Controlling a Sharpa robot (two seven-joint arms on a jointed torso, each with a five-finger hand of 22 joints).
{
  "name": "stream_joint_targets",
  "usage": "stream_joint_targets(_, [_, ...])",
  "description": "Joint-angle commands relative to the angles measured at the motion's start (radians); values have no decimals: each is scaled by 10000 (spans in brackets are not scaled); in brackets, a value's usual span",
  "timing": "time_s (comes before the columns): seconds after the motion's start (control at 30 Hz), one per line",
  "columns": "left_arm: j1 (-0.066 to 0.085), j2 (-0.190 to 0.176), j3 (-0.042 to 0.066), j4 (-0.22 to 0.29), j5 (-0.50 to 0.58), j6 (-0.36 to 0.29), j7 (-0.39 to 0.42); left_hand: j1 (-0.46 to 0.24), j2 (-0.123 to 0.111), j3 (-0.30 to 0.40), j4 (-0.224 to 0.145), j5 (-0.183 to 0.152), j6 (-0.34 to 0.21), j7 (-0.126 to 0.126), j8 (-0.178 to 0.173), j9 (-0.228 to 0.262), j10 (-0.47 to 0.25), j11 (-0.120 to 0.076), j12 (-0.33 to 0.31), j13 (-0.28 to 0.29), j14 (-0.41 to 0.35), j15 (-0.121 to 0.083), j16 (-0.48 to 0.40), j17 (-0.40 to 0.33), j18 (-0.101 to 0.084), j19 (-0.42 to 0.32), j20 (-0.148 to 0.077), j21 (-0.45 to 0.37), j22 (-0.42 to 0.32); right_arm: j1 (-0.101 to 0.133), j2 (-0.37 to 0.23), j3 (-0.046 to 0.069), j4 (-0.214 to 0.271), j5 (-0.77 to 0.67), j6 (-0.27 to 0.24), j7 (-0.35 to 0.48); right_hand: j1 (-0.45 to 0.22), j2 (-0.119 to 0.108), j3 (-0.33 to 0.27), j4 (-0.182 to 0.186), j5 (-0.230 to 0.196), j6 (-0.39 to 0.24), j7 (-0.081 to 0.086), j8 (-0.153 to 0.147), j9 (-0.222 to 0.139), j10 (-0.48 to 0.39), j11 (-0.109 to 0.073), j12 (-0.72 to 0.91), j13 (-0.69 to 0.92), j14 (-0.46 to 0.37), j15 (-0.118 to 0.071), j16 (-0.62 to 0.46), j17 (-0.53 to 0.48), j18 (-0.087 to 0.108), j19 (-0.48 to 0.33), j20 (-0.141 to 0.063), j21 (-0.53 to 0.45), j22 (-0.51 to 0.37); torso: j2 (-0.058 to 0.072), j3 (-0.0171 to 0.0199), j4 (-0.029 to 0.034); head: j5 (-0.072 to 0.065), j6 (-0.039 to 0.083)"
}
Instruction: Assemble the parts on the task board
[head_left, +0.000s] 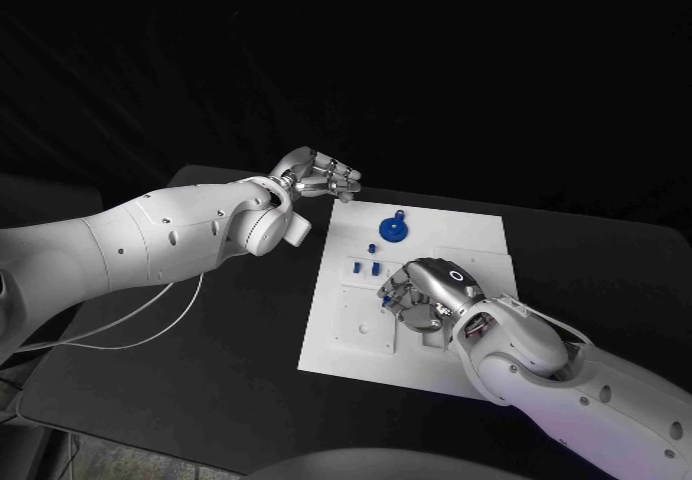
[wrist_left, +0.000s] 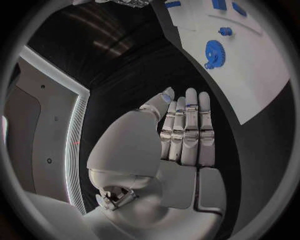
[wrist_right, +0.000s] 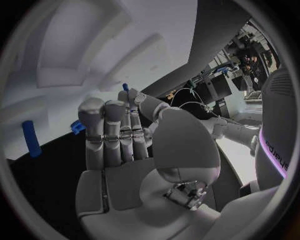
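The white task board (head_left: 476, 250) lies mid-table. A blue gear (head_left: 392, 230) sits at its far end, also seen in the left wrist view as the gear (wrist_left: 214, 52). Small blue pegs (head_left: 362, 266) stand near the board's left side. My right hand (head_left: 427, 290) hovers low over the board's middle. In the right wrist view its thumb and a finger pinch a small blue peg (wrist_right: 125, 87); another blue peg (wrist_right: 30, 138) lies on the board beyond. My left hand (head_left: 320, 176) hangs off the board's far-left corner, fingers straight and together (wrist_left: 187, 130), holding nothing.
The black table (head_left: 216, 340) surrounds the board, with wide room on its left. A thin white cable (head_left: 144, 325) loops under my left arm. Raised white fixtures (head_left: 368, 320) stand on the board's near-left part, close to my right hand.
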Motion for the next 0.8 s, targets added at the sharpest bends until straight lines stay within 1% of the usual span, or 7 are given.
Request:
stream_joint_targets(0.03, [8, 10, 11, 8, 62, 55, 93, -27, -56, 24, 16, 14, -93, 0, -47, -11, -94, 24, -43, -16, -37, 48, 14, 10, -152, 25, 38, -14, -25, -20, 9, -6, 6, -182, -4, 51, -88, 23, 33, -11, 46, 53, -2, 43, 12, 55, 1, -67, 10, -3, -56, -29, 13, 197, 530, -60, 62, 778, -1, 3, 7, 24, -26])
stream_joint_targets(0.13, [8, 3, 11, 5, 62, 52, 91, -27, -56, 24, 16, 14, -93, 0, -47, -11, -94, 24, -43, -16, -37, 48, 14, 10, -152, 25, 38, -14, -25, -26, 8, -9, 3, -184, 8, 50, -88, 23, 33, -11, 46, 53, -2, 43, 12, 55, 1, -67, 10, -3, -56, -29, 13, 197, 530, -60, 62, 778, 0, 2, 13, 33, -38])
stream_joint_targets(0.33, [8, -6, 11, -10, 62, 51, 91, -27, -56, 24, 16, 14, -93, 0, -47, -11, -94, 24, -43, -16, -37, 48, 14, 10, -152, 25, 38, -14, -25, -31, 10, -15, 20, -182, 52, 54, -88, 23, 33, -11, 46, 53, -2, 43, 12, 55, 1, -67, 10, -3, -56, -29, 13, 197, 530, -60, 62, 778, -4, 2, 4, 72, -74])
stream_joint_targets(0.47, [8, -8, 11, -17, 62, 56, 93, -27, -56, 24, 16, 14, -93, 0, -47, -11, -94, 24, -43, -16, -37, 48, 14, 10, -152, 25, 38, -14, -25, -35, 5, -27, 31, -181, 96, 55, -97, 22, 24, -13, 46, 60, -3, 43, 16, 62, -1, -69, 11, -4, -59, -33, 13, 197, 528, -61, 62, 773, -1, 2, 5, 113, -131])
stream_joint_targets(0.8, [7, -18, 11, -25, 63, 32, 105, -27, -56, 24, 16, 14, -93, 0, -47, -11, -94, 24, -43, -16, -37, 48, 14, 10, -152, 25, 38, -14, -25, -38, -8, -62, -6, -135, 183, 75, -99, 20, 11, -18, 46, 64, -4, 43, 18, 65, -3, -71, 10, -5, -61, -35, 13, 198, 527, -63, 51, 768, -3, 0, 5, 138, -161])
